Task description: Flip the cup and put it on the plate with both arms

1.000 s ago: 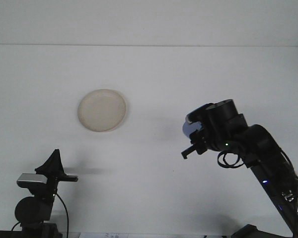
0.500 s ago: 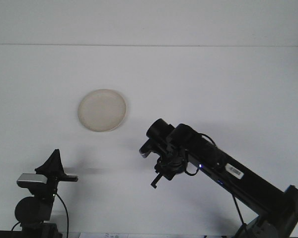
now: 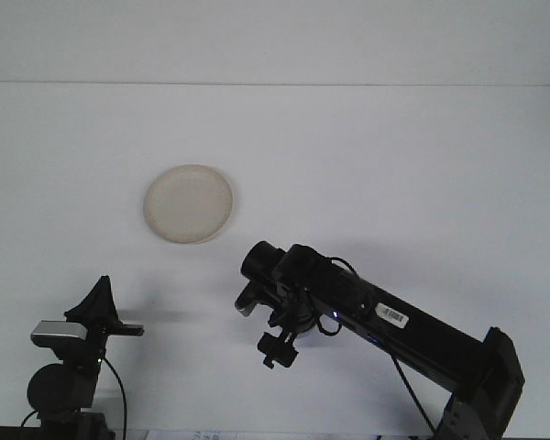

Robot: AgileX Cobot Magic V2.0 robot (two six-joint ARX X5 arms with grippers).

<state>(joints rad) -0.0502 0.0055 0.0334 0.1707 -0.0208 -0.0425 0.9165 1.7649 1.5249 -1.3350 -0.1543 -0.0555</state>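
A cream round plate lies flat on the white table, left of centre. I cannot make out any cup in the front view. My right arm reaches in from the bottom right, and its gripper hangs low over the table in front of the plate, well to the plate's right and nearer to me. Nothing shows in it. My left gripper sits at the bottom left, seen from behind, with the silver wrist camera below it. It is far in front of the plate.
The white table ends at a far edge where a pale wall begins. The right arm's black links slant across the lower right. A loose cable hangs by the left arm.
The right arm has swung from the right side towards the left and lower, bringing its gripper down to the table's middle front. The left arm and the plate have not moved.
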